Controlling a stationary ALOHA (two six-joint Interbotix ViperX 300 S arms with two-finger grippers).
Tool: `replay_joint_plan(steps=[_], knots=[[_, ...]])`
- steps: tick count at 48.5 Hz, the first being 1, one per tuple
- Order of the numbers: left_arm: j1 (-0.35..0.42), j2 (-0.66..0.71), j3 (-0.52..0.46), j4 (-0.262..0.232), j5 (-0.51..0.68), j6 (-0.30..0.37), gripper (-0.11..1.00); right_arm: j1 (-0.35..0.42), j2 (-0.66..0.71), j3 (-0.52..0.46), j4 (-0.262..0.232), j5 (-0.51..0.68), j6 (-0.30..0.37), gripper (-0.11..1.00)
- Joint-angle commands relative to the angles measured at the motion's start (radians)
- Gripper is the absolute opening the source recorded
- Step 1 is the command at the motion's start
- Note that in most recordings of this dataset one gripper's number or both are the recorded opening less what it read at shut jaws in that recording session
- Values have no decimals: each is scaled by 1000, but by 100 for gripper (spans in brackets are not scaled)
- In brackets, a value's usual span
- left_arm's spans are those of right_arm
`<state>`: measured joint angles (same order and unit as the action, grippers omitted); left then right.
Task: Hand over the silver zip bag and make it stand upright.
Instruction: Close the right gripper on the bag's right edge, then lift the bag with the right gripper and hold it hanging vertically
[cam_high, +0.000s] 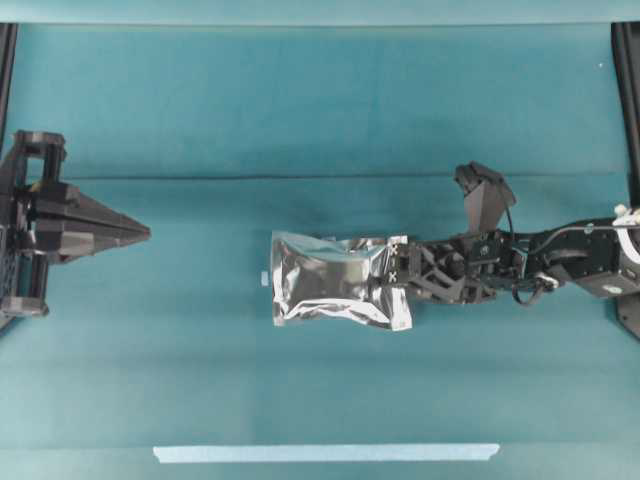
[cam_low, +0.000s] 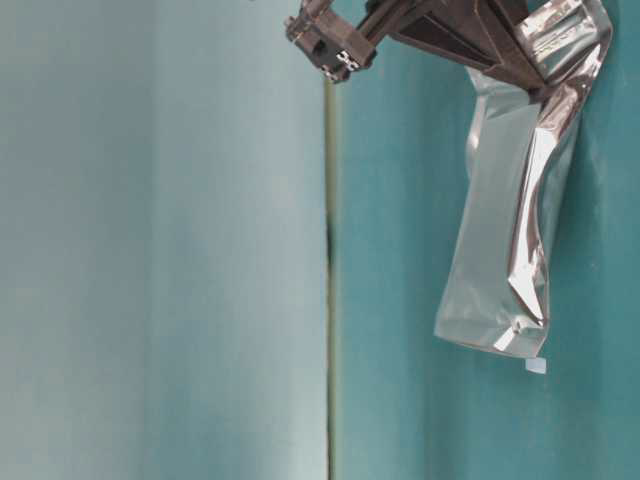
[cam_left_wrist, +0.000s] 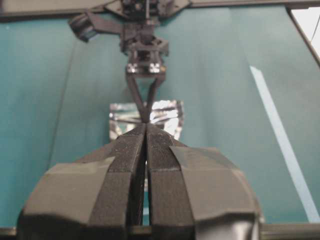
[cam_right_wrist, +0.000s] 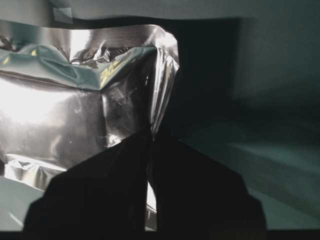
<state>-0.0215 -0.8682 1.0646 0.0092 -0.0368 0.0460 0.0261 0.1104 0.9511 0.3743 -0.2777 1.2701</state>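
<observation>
Your right end effector (cam_high: 393, 268) is clamped on the silver zip bag (cam_high: 325, 280), its fingers pinched together on the bag's right-hand end in the overhead view. The right wrist view confirms it: the two dark fingers (cam_right_wrist: 125, 185) meet on a crumpled fold of foil. The bag lies near the middle of the teal surface (cam_high: 300, 110), its body stretching away from your right end effector toward the left arm. A small pale tab (cam_high: 266, 278) sticks out of the bag's far end.

Your left end effector (cam_high: 140, 233) is well apart from the bag, over at the left side of the surface, with its jaws pressed fully together and nothing between them. In the left wrist view its closed fingers (cam_left_wrist: 145, 150) point straight at the bag.

A pale tape strip (cam_high: 325, 453) lies on the surface well clear of the bag, along the near edge in the overhead view.
</observation>
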Motion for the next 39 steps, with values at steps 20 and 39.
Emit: replay_joint_plan(steps=[20, 39], knots=[[0, 2, -9, 2, -5, 0, 0, -3, -106, -44, -15, 89, -175, 2], [0, 2, -9, 2, -5, 0, 0, -117, -276, -298, -38, 672, -612, 2]])
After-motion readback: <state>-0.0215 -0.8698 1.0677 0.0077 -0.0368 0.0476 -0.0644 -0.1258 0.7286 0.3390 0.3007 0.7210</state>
